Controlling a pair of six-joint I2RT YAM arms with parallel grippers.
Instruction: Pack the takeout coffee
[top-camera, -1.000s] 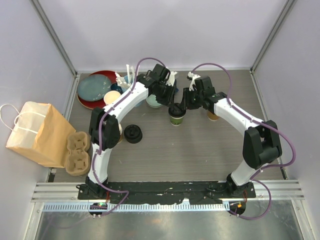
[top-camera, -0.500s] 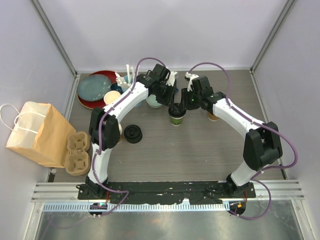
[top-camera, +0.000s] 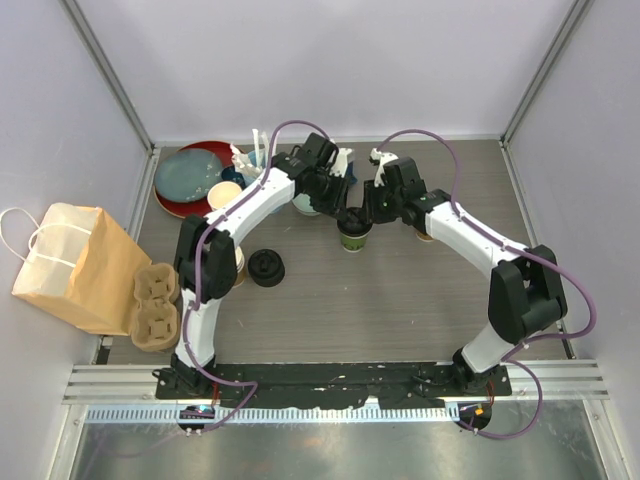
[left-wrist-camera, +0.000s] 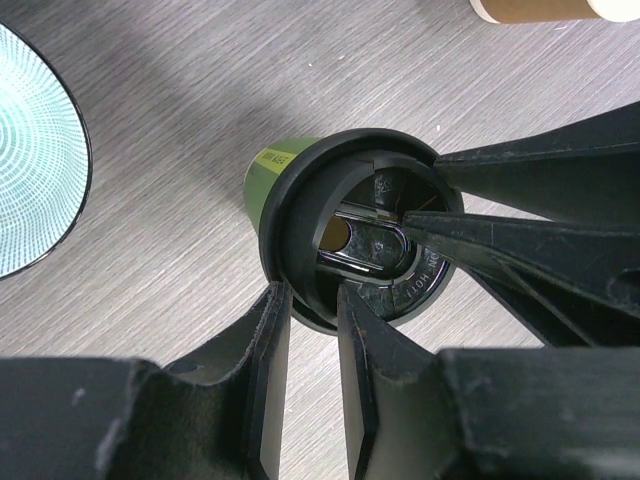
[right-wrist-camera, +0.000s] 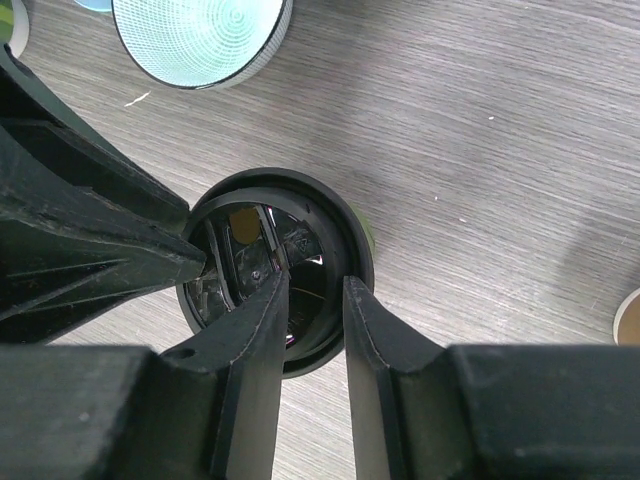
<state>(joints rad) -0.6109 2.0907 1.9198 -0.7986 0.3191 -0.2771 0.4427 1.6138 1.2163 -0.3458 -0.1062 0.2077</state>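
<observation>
The green-walled paper cup (top-camera: 354, 236) stands mid-table with its black lid (left-wrist-camera: 350, 230) on top, and both grippers meet over it. My left gripper (left-wrist-camera: 305, 312) straddles the lid's near rim, one finger outside and one inside, shut on that rim. My right gripper (right-wrist-camera: 312, 285) straddles the lid (right-wrist-camera: 275, 265) at its near right rim; whether its pads press the rim is unclear. The right fingers (left-wrist-camera: 520, 230) reach in over the lid in the left wrist view. A brown paper cup (top-camera: 426, 233) with a cream rim stands just right, partly under the right arm.
A teal patterned bowl (top-camera: 306, 206) sits just behind the green cup. Red and blue plates (top-camera: 188, 176) and a cream cup (top-camera: 225, 192) stand at the back left. A stack of black lids (top-camera: 267, 268), a cardboard cup carrier (top-camera: 155, 305) and a paper bag (top-camera: 65, 265) lie at the left.
The right gripper has hardly moved over the lid, and its jaws have narrowed slightly. The left gripper and the green cup have stayed put.
</observation>
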